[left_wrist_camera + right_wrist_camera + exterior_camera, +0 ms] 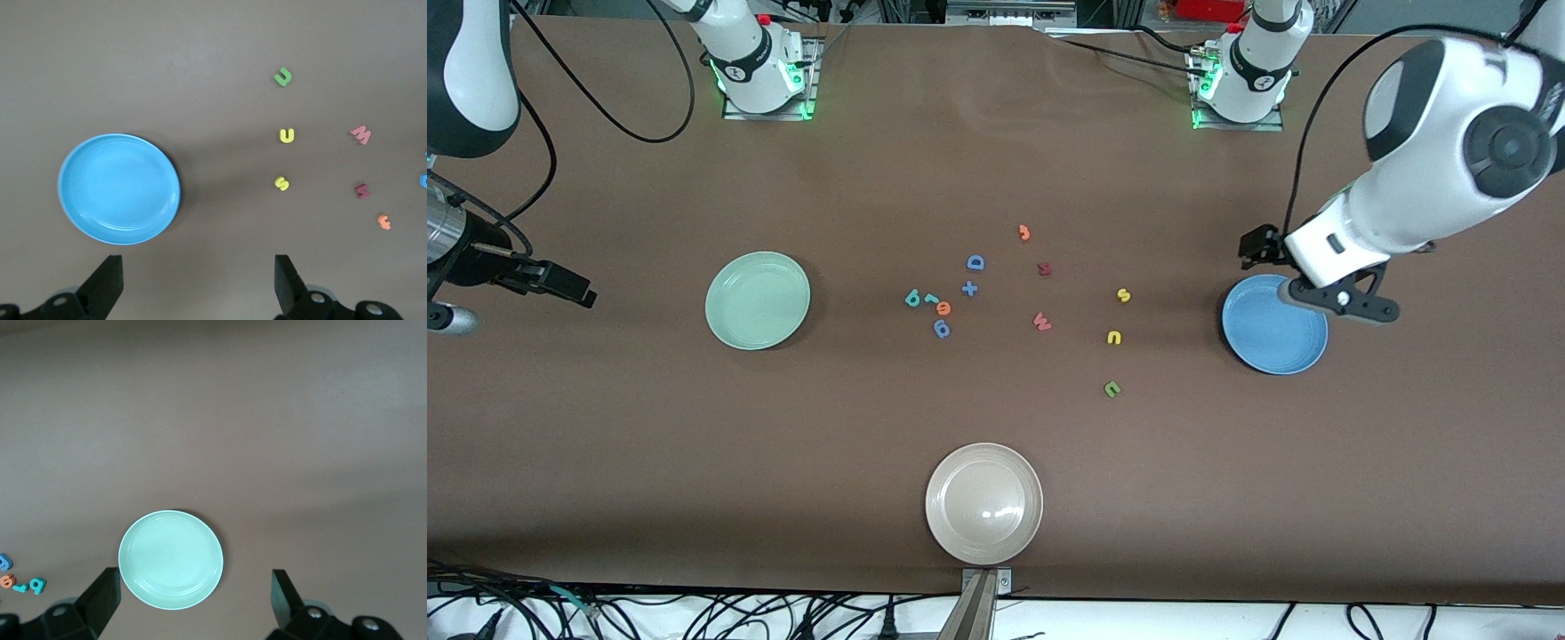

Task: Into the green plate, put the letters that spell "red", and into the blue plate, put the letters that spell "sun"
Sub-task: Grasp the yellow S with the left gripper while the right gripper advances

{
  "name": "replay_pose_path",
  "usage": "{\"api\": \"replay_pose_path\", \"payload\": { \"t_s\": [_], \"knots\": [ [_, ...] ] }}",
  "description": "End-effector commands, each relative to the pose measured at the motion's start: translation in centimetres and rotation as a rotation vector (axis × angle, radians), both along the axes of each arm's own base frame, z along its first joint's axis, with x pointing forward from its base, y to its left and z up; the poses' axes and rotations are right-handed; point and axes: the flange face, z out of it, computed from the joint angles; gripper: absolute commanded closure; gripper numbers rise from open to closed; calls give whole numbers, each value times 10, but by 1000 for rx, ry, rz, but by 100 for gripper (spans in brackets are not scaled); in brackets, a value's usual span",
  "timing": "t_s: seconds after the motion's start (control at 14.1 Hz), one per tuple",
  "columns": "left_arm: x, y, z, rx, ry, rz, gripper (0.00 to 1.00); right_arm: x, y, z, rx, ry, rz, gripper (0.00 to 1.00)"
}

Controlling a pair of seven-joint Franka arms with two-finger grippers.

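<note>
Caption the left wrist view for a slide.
Open left gripper above the table near the empty blue plate, with yellow s, yellow u, green n beside it.

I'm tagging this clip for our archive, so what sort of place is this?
Probably a robotics lab bench: two arms bolted along one edge of a brown table, loose cables, and staged props, foam letters between a green plate and a blue plate.
</note>
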Motion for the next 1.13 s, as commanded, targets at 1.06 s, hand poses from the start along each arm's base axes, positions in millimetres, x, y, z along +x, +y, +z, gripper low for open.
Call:
{"api": "replay_pose_path", "payload": {
  "t_s": [1.06],
  "knots": [
    [-93, -131, -234, -23, -91, 133, 0, -1, 148, -29, 44, 56, -274, 1]
  ]
}}
